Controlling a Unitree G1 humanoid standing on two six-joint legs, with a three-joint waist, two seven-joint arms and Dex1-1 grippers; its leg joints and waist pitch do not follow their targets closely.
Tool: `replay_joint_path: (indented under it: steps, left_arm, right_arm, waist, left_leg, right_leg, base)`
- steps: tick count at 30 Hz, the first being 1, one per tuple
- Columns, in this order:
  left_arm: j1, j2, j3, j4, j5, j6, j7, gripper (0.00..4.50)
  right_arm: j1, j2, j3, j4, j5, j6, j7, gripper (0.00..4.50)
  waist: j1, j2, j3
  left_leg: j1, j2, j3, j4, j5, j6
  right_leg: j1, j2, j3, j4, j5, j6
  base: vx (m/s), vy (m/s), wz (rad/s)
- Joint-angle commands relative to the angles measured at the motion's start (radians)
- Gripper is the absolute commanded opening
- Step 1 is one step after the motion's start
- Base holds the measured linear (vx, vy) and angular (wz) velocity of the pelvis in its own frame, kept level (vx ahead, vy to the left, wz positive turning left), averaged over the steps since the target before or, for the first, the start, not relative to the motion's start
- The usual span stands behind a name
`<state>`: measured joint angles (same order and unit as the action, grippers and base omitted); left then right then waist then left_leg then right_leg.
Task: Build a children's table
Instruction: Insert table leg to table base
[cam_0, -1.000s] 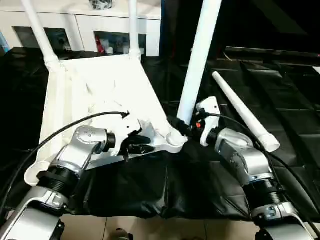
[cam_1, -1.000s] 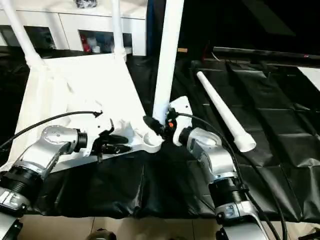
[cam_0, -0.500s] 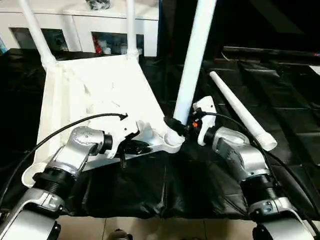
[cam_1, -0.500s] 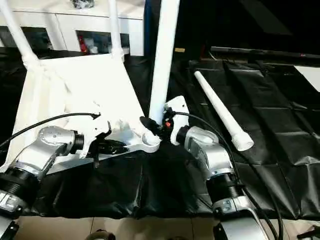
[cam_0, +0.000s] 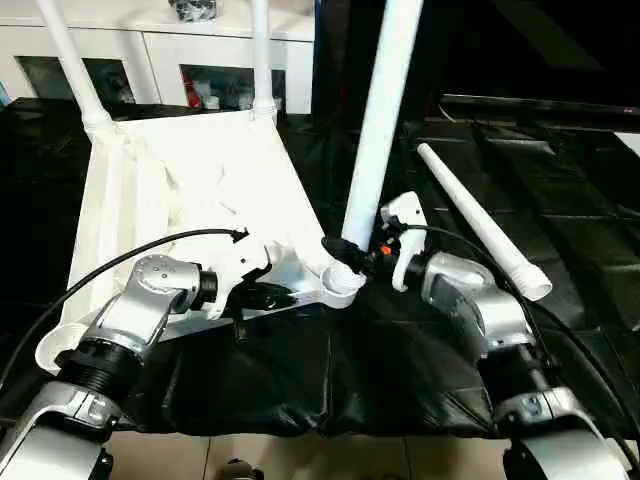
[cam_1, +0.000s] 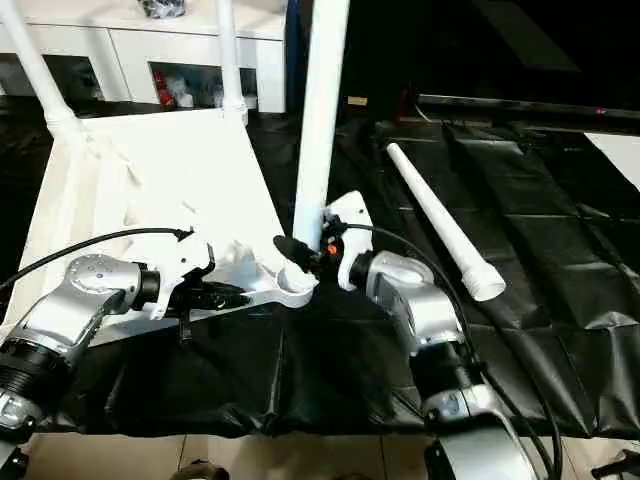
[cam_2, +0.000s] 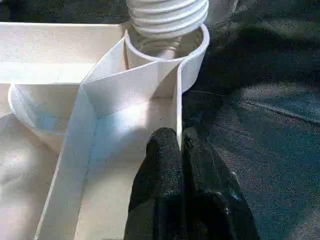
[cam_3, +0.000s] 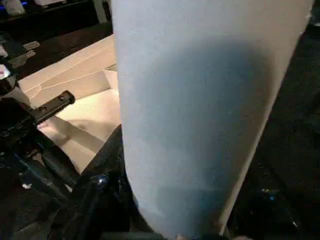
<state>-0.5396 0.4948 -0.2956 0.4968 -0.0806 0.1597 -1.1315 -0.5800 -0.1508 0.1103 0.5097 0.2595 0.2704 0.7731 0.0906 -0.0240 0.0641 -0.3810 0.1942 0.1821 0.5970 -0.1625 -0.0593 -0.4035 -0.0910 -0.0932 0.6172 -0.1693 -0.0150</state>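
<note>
On the black sheet (cam_0: 330, 370), the upturned white plastic tabletop (cam_0: 200, 190) lies at the left; the right gripper (cam_0: 345, 252) is clamped on an upright white tapered leg (cam_0: 378, 120) at its near corner socket (cam_0: 338, 285). In the left wrist view, the left gripper (cam_2: 180, 145) pinches the tabletop's rim.
</note>
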Motion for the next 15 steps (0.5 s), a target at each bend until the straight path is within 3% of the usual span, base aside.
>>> replay_joint_path:
  steps: [1, 8, 15]
  left_arm:
    - [-0.002, -0.013, 0.012, -0.001, -0.003, -0.022, -0.001, 0.0]
    - [-0.029, -0.049, 0.003, 0.016, -0.004, -0.037, -0.003, 0.0]
    - [-0.046, -0.064, 0.0, 0.026, -0.009, -0.047, -0.035, 0.0]
  right_arm:
    - [0.007, -0.005, 0.012, 0.018, -0.019, 0.016, 0.004, 1.93]
    - [-0.006, -0.005, 0.009, 0.062, -0.029, -0.006, 0.004, 1.91]
    - [-0.047, 0.01, -0.018, 0.2, -0.034, -0.065, -0.023, 1.91]
  waist:
    - [0.003, 0.008, -0.074]
    - [0.007, 0.014, -0.076]
    - [0.003, 0.018, -0.075]
  left_leg:
    - [0.025, 0.041, -0.017, -0.08, -0.292, -0.038]
    - [0.025, 0.041, -0.017, -0.08, -0.285, -0.041]
    - [0.027, 0.041, -0.019, -0.081, -0.336, -0.051]
  right_leg:
    - [0.043, -0.069, 0.057, -0.075, -0.299, -0.18]
    - [0.044, -0.07, 0.058, -0.073, -0.277, -0.185]
    - [0.042, -0.07, 0.056, -0.08, -0.324, -0.186]
  base:
    - [0.0, 0.0, 0.0]
    - [0.0, 0.0, 0.0]
    - [0.0, 0.0, 0.0]
